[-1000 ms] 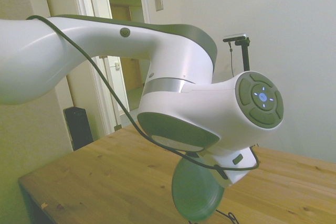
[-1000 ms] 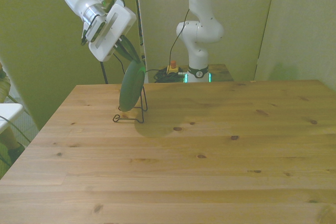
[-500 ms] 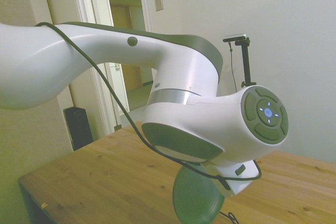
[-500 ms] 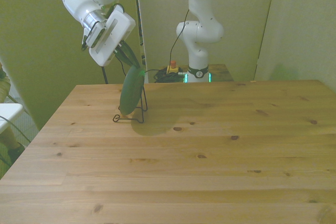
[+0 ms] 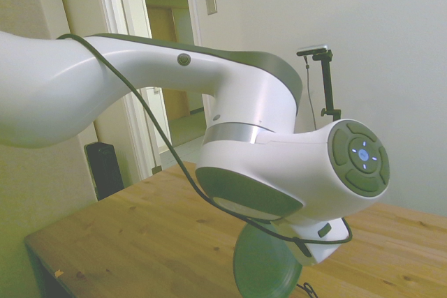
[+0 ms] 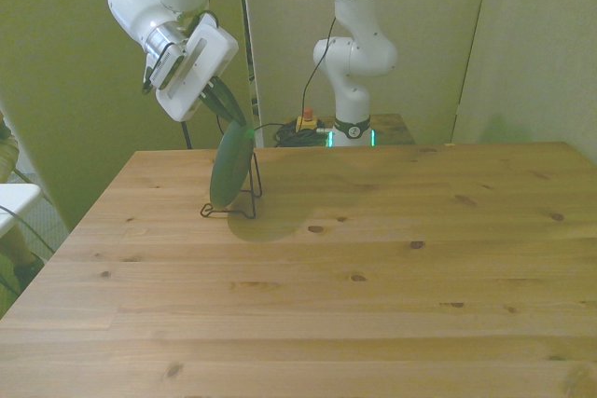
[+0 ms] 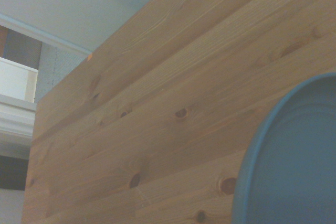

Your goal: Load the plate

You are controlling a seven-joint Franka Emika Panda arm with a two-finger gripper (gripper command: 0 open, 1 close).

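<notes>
Free room: most of surface open; obstacles cluster at far corner on the front view's left.

Plate (image 6: 231, 165) stands on edge, tilted, in the thin black wire rack (image 6: 235, 204) near the surface's (image 6: 373, 277) far edge on the front view's left; gripper (image 6: 227, 104) and white arm (image 6: 173, 34) sit right above the plate's top rim, blocking approach from overhead there. Rest of the surface, middle, near side and the front view's right, is bare wood with open passage. In the side view the arm's bulk (image 5: 279, 165) hangs over the plate (image 5: 265, 270), crowding that spot. Second white robot arm (image 6: 354, 44) stands behind the far edge, off the surface.
</notes>
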